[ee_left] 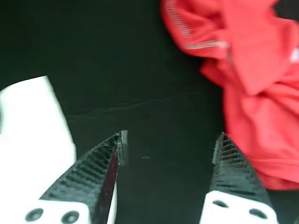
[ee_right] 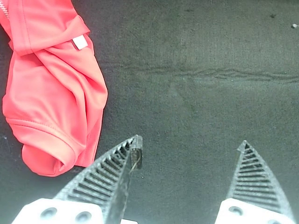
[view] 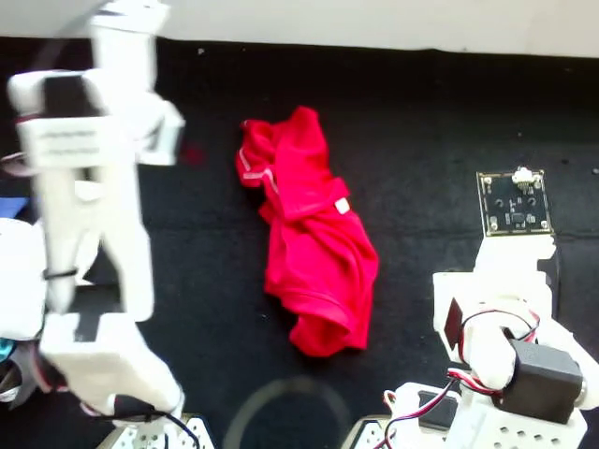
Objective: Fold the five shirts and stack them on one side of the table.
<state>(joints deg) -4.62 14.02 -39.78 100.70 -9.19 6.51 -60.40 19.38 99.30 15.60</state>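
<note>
Red shirt (view: 314, 243): we are seeing it lying crumpled and unfolded on the black desk (view: 440, 112), near the middle, between the two arms.
Long axis: in the high view it is running from the far side of the desk toward the near side, slanting a little toward the right arm (view: 505, 327) as it comes nearer.
Ends: the far end is bunching into folds with a thin white-striped trim; the near end is curling into a rolled, hemmed edge. A small white tag is showing about midway along.
Left end effector (ee_left: 171, 137): we are finding it released, fingers spread wide over bare desk. The shirt (ee_left: 252, 79) is lying off to one side of the gap and ahead of it, and its edge only looks close to one fingertip; the two are not touching.
Right end effector (ee_right: 190, 142): it is also released, with bare desk between the spread fingers. The shirt (ee_right: 51, 93) is lying beside it, and its rolled hem is sitting just beyond the outer side of one finger, apart from the tip.
Left arm (view: 89, 215): it is standing tall over the desk's left side, well clear of the shirt in the high view.
Right arm: it is sitting folded low at the near right corner.
</note>
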